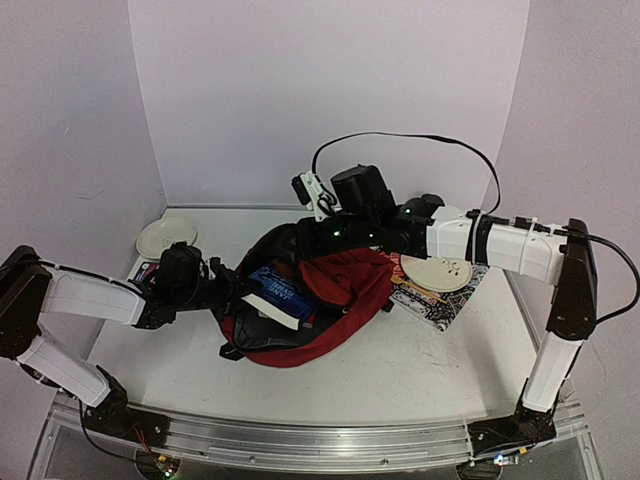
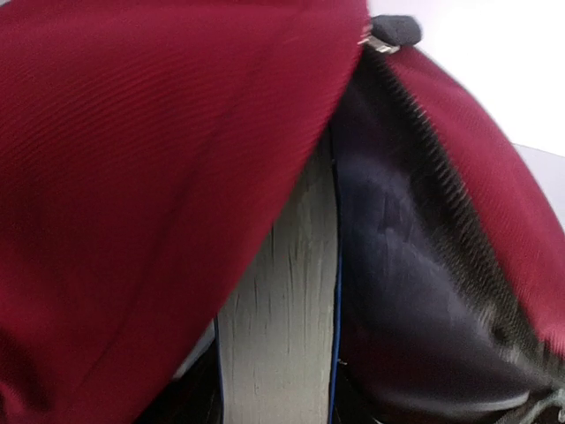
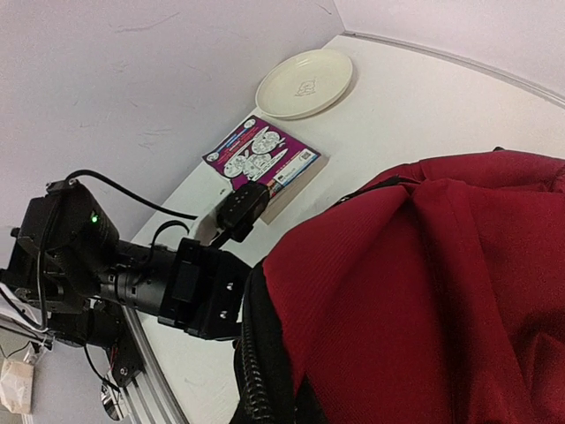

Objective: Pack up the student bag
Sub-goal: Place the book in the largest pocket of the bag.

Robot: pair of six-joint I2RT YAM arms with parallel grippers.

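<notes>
The student bag (image 1: pixel 345 290), dark red with black zippers, lies open in the middle of the table. A blue book (image 1: pixel 280 290) sticks halfway into its mouth. My left gripper (image 1: pixel 235 285) is shut on the book's near end. In the left wrist view the book's pale page edge (image 2: pixel 278 327) runs between the red fabric (image 2: pixel 132 177) and the dark lining (image 2: pixel 397 265); the fingers themselves are hidden. My right gripper (image 1: pixel 335 235) is shut on the bag's far rim and holds the flap up. Red fabric (image 3: pixel 424 291) covers much of the right wrist view and hides its fingers.
A white plate (image 1: pixel 166 236) and a purple book (image 1: pixel 147 270) lie at the back left, behind my left arm (image 3: pixel 168 283). Another plate (image 1: pixel 437 272) rests on a patterned book (image 1: pixel 430 300) right of the bag. Walls close in on three sides.
</notes>
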